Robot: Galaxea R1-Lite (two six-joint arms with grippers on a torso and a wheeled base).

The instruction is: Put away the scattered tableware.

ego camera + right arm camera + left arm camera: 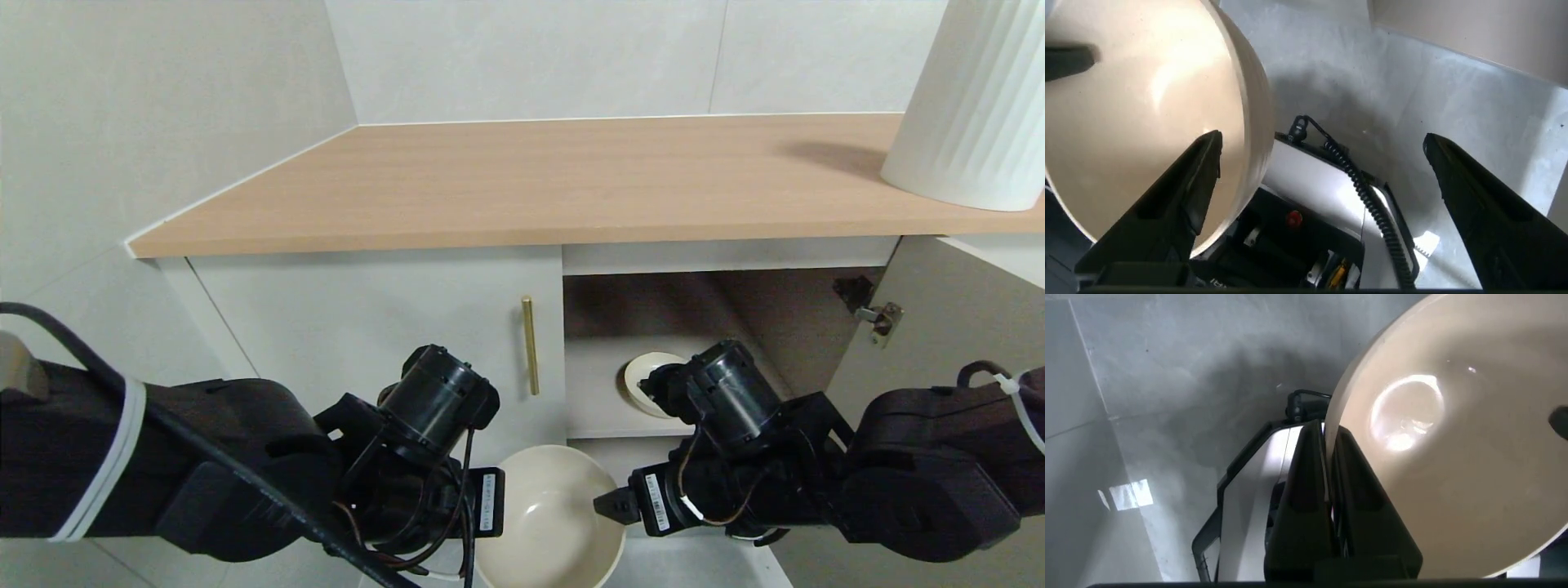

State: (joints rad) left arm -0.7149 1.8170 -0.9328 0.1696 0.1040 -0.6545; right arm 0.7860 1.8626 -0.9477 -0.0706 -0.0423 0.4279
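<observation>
A cream bowl (547, 523) hangs low in front of the cabinet, between my two grippers. My left gripper (492, 502) is shut on its rim; in the left wrist view the gripper (1328, 457) pinches the edge of the bowl (1454, 441) between both fingers. My right gripper (618, 504) stands open at the bowl's opposite side, one fingertip close to the rim. In the right wrist view its fingers (1196, 192) are spread wide, with the bowl (1151, 106) beside one of them. A second cream dish (651, 377) sits inside the open cabinet.
The right cabinet door (939, 343) stands open, showing a shelf (596, 392). The left door (367, 318) is closed, with a gold handle (529, 345). A tall white ribbed vase (971, 106) stands on the wooden countertop (531, 180).
</observation>
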